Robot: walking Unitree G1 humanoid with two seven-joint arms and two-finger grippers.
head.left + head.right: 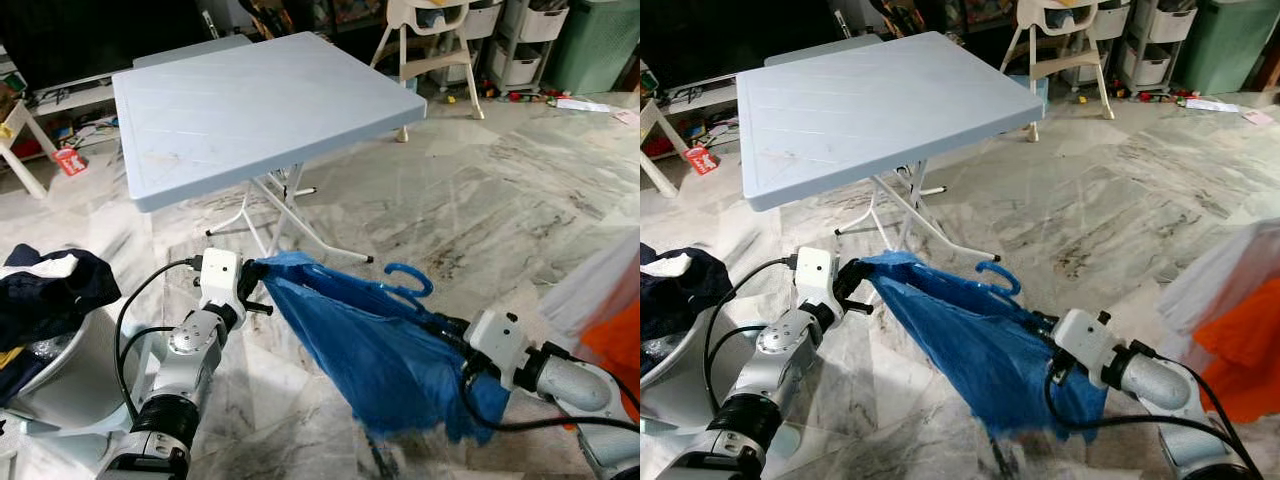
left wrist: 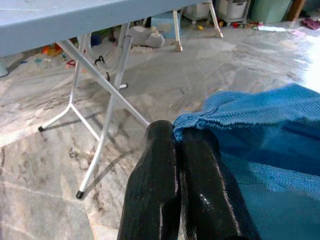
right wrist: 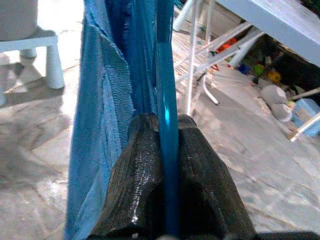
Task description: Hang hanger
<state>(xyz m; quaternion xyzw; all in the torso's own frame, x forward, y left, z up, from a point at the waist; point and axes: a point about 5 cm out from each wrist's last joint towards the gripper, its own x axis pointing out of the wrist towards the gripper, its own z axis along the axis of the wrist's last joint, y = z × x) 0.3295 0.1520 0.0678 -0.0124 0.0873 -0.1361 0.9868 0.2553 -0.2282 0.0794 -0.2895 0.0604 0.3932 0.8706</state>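
Left hand (image 1: 252,272) pinches the blue knit garment's (image 1: 370,345) corner; right hand (image 3: 167,150) pinches its blue plastic hanger (image 1: 405,283), above the marble floor (image 1: 480,210).

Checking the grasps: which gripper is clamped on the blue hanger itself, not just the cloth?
The right gripper: the blue hanger bar runs between its fingers. The left gripper pinches only the blue garment hem.

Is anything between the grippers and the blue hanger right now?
Nothing visible. The right gripper is shut directly on the blue hanger, and the left gripper pinches the edge of the blue garment draped on it. No rail or hook to hang it on can be made out.
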